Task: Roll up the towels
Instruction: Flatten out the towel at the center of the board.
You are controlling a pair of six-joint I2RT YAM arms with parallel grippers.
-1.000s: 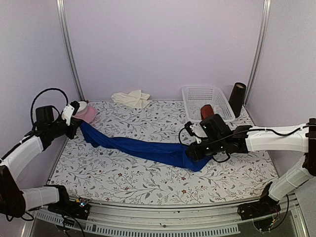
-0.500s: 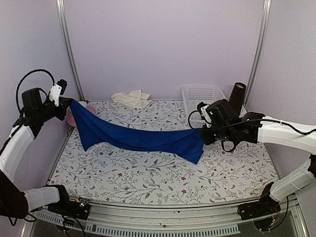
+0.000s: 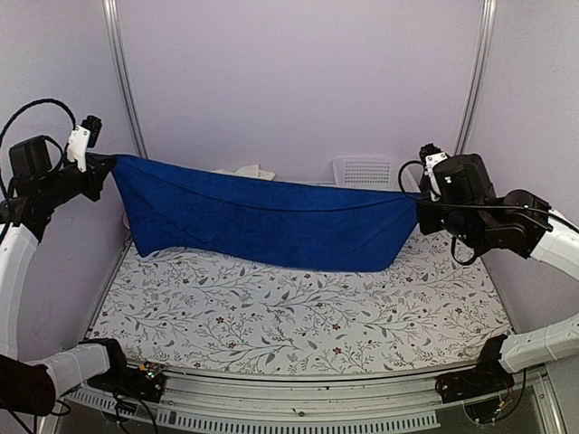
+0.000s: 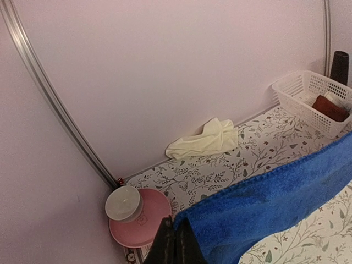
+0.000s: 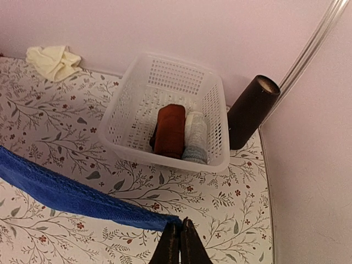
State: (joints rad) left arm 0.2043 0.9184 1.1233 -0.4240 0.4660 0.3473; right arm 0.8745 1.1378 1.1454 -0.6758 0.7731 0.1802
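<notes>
Top view: the royal blue towel [image 3: 262, 221] hangs stretched between the two arms above the floral table [image 3: 298, 316]. Its upper edge runs from the left gripper [image 3: 99, 168] at the far left, where it is higher, down to the right gripper [image 3: 419, 210] at the right. The cloth sags in the middle. Whether its lowest fold touches the table cannot be told.

Left wrist view: the left gripper [image 4: 175, 231] has its fingers pressed together on one corner of the royal blue towel [image 4: 269, 203]. The cream towel [image 4: 203, 140] lies crumpled against the far wall. A pink dish [image 4: 146, 220] with a white round object [image 4: 124, 202] on it sits in the far left corner.

Right wrist view: the right gripper [image 5: 177, 234] is clamped on the opposite corner of the royal blue towel [image 5: 66, 195]. Beyond it, a white basket [image 5: 165, 66] holds a dark red roll [image 5: 169, 131] and, touching it, a pale roll [image 5: 195, 135]. A dark cylinder [image 5: 250, 113] stands just right of the basket.
</notes>
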